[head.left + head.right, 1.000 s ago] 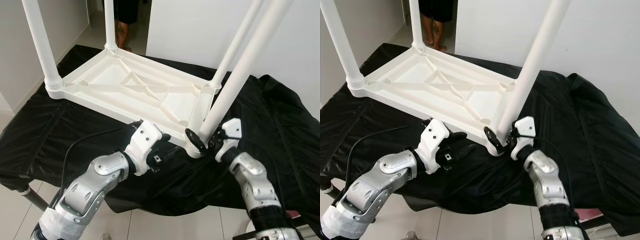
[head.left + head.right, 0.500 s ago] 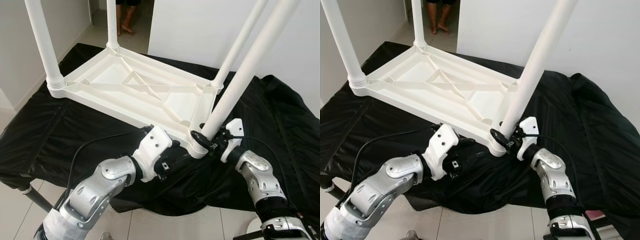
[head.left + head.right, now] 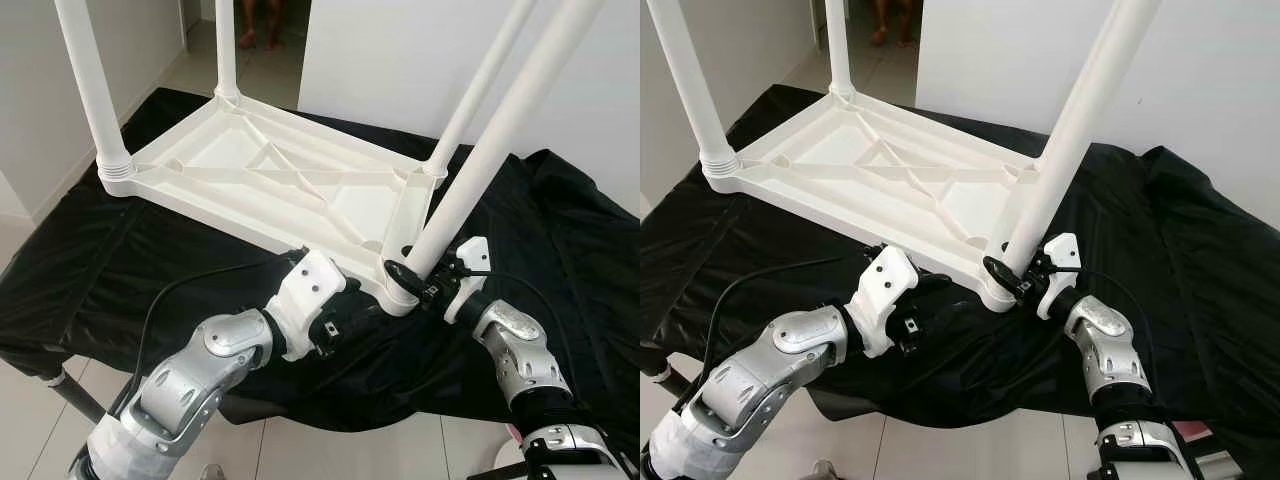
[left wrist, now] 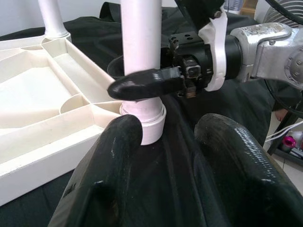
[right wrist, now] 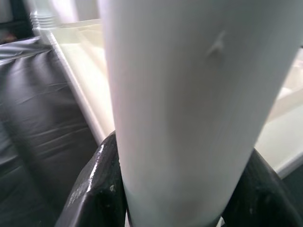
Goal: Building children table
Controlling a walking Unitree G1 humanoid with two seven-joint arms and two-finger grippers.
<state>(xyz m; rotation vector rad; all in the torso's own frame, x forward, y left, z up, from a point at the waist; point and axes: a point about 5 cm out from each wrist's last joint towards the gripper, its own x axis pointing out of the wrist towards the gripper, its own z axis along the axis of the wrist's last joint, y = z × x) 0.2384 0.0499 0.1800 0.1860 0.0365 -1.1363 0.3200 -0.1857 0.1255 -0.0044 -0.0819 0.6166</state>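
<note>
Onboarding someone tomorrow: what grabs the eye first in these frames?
The upturned white tabletop lying on a black cloth, its legs pointing up. At its near corner the right gripper is shut on the nearest leg, low by its socket. The left gripper is beside it, at the tabletop's near edge, fingers apart.

There was 1 upturned white plastic tabletop (image 3: 270,180), 4 white table legs (image 3: 92,95) standing on it, 1 black cloth (image 3: 100,270), 2 grippers and 1 person's feet (image 3: 258,14).
</note>
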